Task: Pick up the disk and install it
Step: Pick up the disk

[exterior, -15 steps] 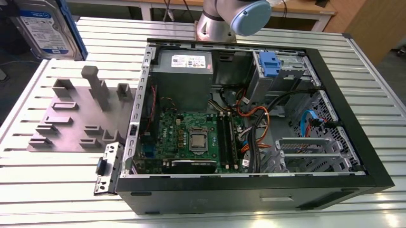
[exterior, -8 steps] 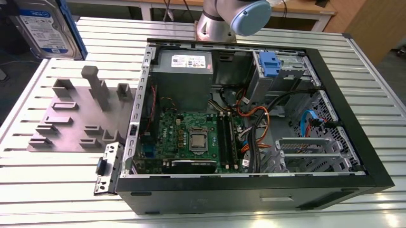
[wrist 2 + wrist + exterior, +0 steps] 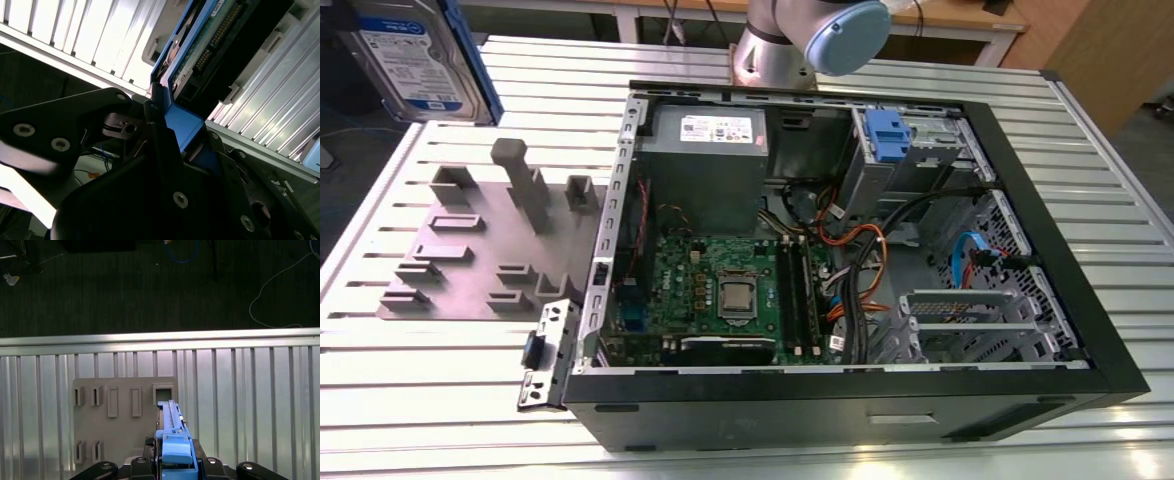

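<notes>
The disk (image 3: 403, 52), a silver drive with a white-and-blue label in a blue carrier frame, hangs in the air at the exterior view's far left, above the back corner of the grey fixture plate (image 3: 460, 255). In the first wrist view the disk (image 3: 172, 437) shows edge-on, standing up from my gripper (image 3: 172, 465), which is shut on it over the plate (image 3: 120, 440). In the second wrist view the black fingers (image 3: 156, 112) clamp the blue carrier (image 3: 182, 125) of the disk from both sides. The open computer case (image 3: 1067, 260) lies to the exterior view's right of the plate.
Inside the case are a motherboard (image 3: 720, 290), a grey power supply box (image 3: 704, 150), cables and a blue bracket (image 3: 887, 135) in the drive bay. The arm's base (image 3: 781, 45) stands behind the case. The ribbed metal table (image 3: 440, 420) ends just beyond the plate.
</notes>
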`<state>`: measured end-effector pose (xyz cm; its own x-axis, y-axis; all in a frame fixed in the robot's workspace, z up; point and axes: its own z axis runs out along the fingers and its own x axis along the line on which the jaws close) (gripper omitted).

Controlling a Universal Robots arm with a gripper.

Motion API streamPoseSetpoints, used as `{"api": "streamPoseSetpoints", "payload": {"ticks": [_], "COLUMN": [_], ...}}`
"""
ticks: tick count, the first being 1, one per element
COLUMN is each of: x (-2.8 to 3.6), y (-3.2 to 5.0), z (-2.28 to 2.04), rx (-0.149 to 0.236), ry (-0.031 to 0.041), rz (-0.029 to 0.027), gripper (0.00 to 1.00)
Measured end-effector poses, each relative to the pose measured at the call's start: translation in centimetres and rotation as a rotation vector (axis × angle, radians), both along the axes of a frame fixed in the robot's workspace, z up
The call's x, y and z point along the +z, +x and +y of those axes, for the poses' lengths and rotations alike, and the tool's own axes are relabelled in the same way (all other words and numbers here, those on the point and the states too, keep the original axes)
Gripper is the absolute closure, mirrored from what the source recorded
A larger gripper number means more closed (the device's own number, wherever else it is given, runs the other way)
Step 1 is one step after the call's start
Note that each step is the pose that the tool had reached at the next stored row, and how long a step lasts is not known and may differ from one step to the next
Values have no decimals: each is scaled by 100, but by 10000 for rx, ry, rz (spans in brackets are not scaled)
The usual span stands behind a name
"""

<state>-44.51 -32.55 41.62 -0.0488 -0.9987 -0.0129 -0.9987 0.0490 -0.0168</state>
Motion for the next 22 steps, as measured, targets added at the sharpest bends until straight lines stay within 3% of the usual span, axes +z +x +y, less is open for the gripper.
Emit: {"api": "streamPoseSetpoints", "payload": {"ticks": [22], "x": [45], "y": [0], "z": [0], "rx": [1], "ry": [-50], "rz": [2], "gripper": [63]}}
